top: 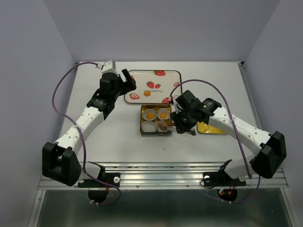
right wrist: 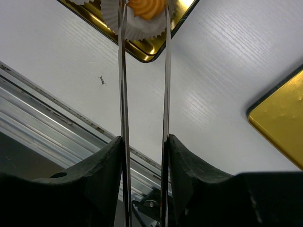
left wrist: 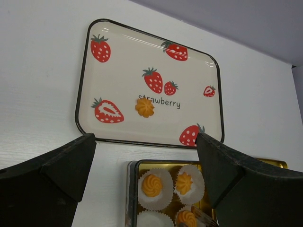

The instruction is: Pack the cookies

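Note:
One cookie (left wrist: 145, 107) lies on the strawberry tray (left wrist: 94, 130), seen from above as cookie (top: 147, 93). Two cookies (top: 149, 114) (top: 163, 114) sit in paper cups at the back of the gold tin (top: 142, 124). Another cookie (right wrist: 147, 7) rests in the front right cup between the tips of metal tongs (right wrist: 165, 85). My right gripper (right wrist: 144, 139) is partly open around those tongs; I cannot tell whether the tips pinch the cookie. My left gripper (left wrist: 146, 142) hangs open and holds nothing, by the tray's left edge.
The front left paper cup (top: 150, 126) holds nothing. The gold lid (top: 210, 128) lies flat on the table to the right of the tin, close by my right arm. The table's metal front rail (right wrist: 57, 118) runs well in front of the tin.

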### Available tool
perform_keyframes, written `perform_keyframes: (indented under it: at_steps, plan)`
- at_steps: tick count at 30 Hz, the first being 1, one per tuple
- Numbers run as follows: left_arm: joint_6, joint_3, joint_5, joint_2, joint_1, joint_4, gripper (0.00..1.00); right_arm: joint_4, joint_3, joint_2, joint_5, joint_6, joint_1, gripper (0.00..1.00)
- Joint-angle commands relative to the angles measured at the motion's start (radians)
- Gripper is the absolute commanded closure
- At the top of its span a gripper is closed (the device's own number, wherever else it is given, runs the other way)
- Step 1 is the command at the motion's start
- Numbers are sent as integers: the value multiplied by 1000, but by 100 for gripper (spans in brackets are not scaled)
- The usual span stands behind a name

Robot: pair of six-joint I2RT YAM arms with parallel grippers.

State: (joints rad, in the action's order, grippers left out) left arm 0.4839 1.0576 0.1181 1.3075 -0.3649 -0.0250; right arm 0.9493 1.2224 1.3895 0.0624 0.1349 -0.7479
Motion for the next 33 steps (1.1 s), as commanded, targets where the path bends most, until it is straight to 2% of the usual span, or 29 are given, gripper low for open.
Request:
perform_keyframes:
  at_steps: [1,15,22,27,33]
  plan:
    - [-11,-8,17,-50,-5,-21,1,-43,52,0,-21,-1,-10,54]
    - [-15,-24,18,-82,-6,-16,1,-21,89,-10,-38,22,-10,48]
    - [-16,-27,22,-93,-6,-15,1,5,121,-23,-56,17,-10,49]
    - [-15,-25,20,-97,-5,-15,1,-9,158,-73,5,0,-10,50]
    - [-7,-18,25,-97,-6,-15,1,-96,209,-86,-105,46,-10,50]
